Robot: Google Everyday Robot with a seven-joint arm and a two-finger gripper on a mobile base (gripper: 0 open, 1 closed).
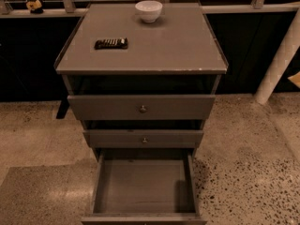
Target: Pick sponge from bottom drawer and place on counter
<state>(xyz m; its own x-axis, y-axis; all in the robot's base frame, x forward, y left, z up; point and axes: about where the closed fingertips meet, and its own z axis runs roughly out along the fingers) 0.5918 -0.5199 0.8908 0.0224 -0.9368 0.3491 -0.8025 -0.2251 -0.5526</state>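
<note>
- The gripper is almost all out of the shot, past the right edge, so I cannot tell whether it is holding anything or not.
- At that right edge a small pale-yellow corner pokes in. It is the tip of the gripper's fingers, cut off by the frame.
- That scrap sits in the air just right of the slanted white post, well apart from the cabinet and a little below the level of its top.
- The grey tabletop fills the upper middle, with chips of pale paint along the right part of its front edge.
- A white bowl stands upright near the tabletop's back edge, about centred.
- A flat black bar lies toward the left side, well apart from the bowl. I can't tell what it is.
- Below are the top drawer and the middle drawer, each with a small round knob at the centre of its front.
- The bottom drawer is pulled far out toward us, and its flat grey floor shows with shadow in the right corner.
- The cabinet stands on a speckled stone floor.
- Up in the far left corner, a small yellowish object rests on the ledge behind, too small to identify.
</note>
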